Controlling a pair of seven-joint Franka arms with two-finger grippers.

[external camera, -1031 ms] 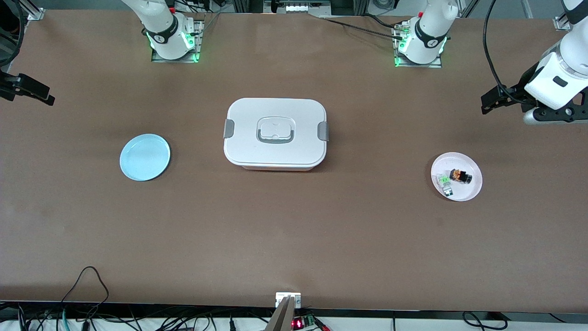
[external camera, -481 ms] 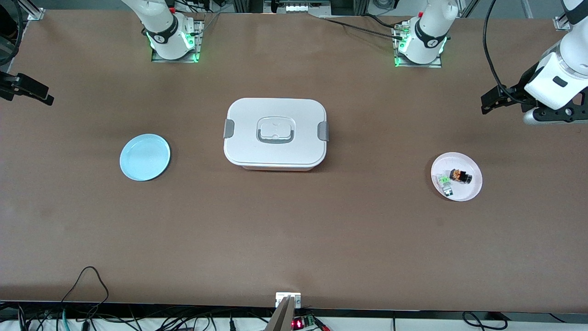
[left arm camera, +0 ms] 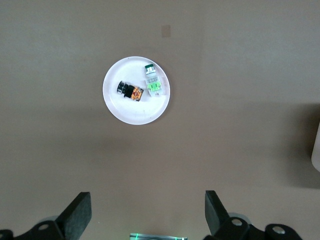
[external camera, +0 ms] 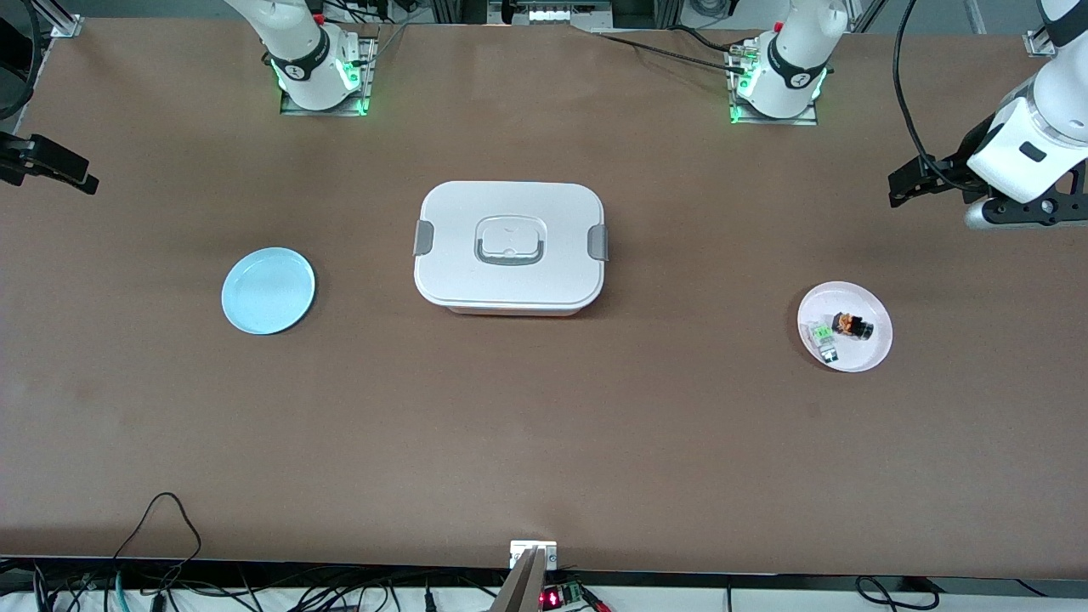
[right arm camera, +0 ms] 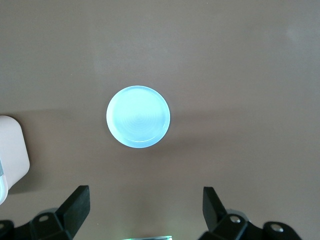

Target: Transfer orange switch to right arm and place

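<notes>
The orange switch (external camera: 852, 325) (left arm camera: 131, 91), a stubby black part with an orange end, lies on its side on a small white plate (external camera: 881, 340) (left arm camera: 135, 111) toward the left arm's end of the table. A clear-and-green part (external camera: 823, 335) (left arm camera: 152, 82) lies beside it on the same plate. My left gripper (external camera: 898, 190) (left arm camera: 147, 206) hangs open and empty over bare table at that end, apart from the plate. At the right arm's end, my right gripper (external camera: 85, 180) (right arm camera: 145, 202) hangs open and empty, high over the table, looking down on a light blue plate (external camera: 268, 290) (right arm camera: 138, 116).
A white lidded box (external camera: 510, 246) with grey side clips stands at the table's middle, between the two plates; its corner shows in the right wrist view (right arm camera: 10, 155). Cables run along the table's edge nearest the front camera (external camera: 161, 527).
Both grippers have shifted by only a tiny amount. The switch, the plates and the box lie as before.
</notes>
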